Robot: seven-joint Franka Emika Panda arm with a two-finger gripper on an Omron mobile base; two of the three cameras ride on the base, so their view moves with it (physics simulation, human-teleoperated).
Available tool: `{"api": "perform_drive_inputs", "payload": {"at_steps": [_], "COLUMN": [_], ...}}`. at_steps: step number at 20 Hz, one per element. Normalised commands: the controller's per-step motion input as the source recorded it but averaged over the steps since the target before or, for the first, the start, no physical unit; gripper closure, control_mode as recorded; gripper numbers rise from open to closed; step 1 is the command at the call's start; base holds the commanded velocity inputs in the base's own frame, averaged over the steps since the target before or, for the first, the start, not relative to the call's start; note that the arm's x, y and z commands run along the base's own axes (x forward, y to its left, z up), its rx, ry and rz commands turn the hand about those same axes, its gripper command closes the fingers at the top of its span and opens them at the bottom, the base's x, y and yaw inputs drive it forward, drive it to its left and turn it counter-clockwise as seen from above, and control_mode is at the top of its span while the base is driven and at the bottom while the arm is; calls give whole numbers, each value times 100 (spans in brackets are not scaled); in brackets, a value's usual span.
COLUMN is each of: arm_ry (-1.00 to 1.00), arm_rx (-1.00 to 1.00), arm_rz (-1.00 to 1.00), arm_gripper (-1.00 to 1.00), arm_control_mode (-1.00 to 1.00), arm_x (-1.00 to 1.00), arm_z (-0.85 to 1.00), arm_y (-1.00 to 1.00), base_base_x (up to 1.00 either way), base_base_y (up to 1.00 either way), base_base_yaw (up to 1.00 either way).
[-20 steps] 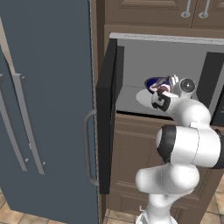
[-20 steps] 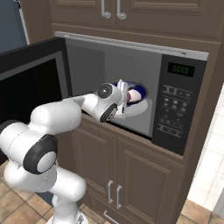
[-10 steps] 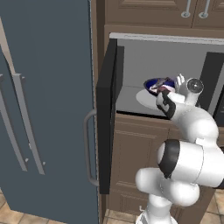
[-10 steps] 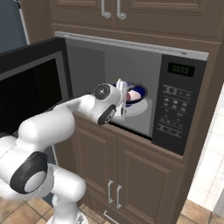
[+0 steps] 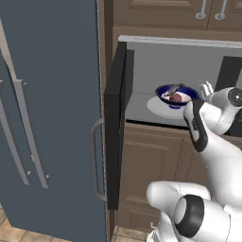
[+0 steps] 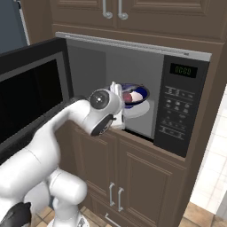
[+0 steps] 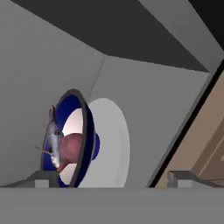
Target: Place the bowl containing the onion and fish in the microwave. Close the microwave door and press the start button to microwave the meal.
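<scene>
Step 1 looks done: bowl (image 5: pixel 176 95) with onion (image 7: pixel 70 151) and fish (image 7: pixel 53 135) sits on the turntable (image 6: pixel 138 109) inside the microwave (image 6: pixel 133 95). Gripper (image 7: pixel 111 177) is spread and empty near the cavity's front edge. Left: shut microwave door (image 5: pixel 116 123), press start. Fish barely readable from base views; start button on the keypad (image 6: pixel 174 115) I can't pick out.

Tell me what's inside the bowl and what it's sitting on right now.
The bowl holds the reddish onion and the grey fish. It sits on the white turntable inside the microwave. The bowl's base covers the middle of the turntable.
</scene>
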Motion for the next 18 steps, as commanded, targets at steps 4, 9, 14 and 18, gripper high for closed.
{"api": "perform_drive_inputs", "payload": {"at_steps": [4,9,14,18], "arm_ry": [1,4,5,11], "arm_rx": [-21,-33,-52,-60], "arm_rz": [33,39,36,34], "arm_gripper": [-100,-100,-100,-100], "arm_control_mode": [-100,-100,-100,-100], "arm_x": [-100,-100,-100,-100], "arm_z": [31,82,70,58], "arm_y": [11,37,39,53], "base_base_x": [0,0,0,0], "base_base_y": [0,0,0,0], "base_base_yaw": [0,0,0,0]}}
